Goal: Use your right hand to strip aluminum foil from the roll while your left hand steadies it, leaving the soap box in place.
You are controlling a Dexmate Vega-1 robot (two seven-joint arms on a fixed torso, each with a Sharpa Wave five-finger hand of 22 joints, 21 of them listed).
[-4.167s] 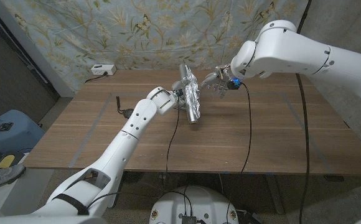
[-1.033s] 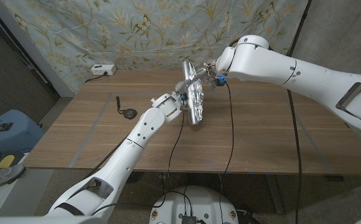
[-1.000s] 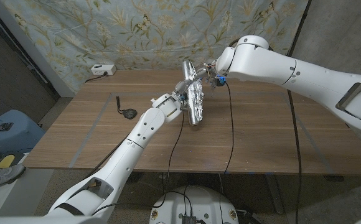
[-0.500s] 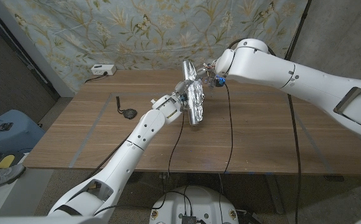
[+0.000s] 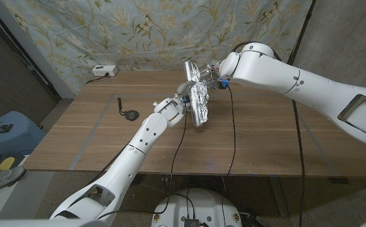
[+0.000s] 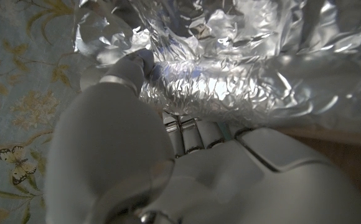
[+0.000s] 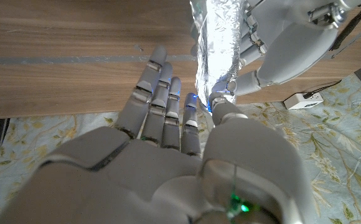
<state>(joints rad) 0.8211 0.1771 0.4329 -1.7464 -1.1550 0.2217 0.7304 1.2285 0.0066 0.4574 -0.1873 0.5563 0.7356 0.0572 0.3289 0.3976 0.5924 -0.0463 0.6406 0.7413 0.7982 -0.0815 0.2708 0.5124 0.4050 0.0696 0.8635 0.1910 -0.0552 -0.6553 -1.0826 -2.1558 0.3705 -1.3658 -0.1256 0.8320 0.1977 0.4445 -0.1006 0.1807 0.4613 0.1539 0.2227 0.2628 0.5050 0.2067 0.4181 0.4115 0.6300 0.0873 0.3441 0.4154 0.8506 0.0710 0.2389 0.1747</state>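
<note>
1. The foil roll (image 5: pixel 197 101) stands tilted above the middle of the desk (image 5: pixel 265 139), its lower end well above the wood and its lower half carrying a loose crumpled flap of foil (image 5: pixel 190 70); the left hand (image 5: pixel 184 101) grips the roll from the side, fingers wrapped against the crinkled surface as the left wrist view shows.
2. The right hand (image 5: pixel 212 77) sits just beside the upper part of the roll; in the right wrist view its fingers (image 7: pixel 162 106) lie straight and apart alongside the foil, and the thumb tip touches the roll; it has hold of nothing yet.
3. The step in hand, as I judge it, is getting a pinch on the loose flap; the thumb and a finger should close on the free edge, not on the wound body, or the whole roll is dragged.
4. The pull should run away from the left hand and along the wrap, slow and even; thin foil tears easily if jerked.
5. The left hand should keep a firm, steady hold without crushing the tube; a twist there would let the roll spin or slip.
6. I cannot make out the soap box; a small dark object (image 5: pixel 130 114) lies well apart on the desk and needs no touching.
</note>
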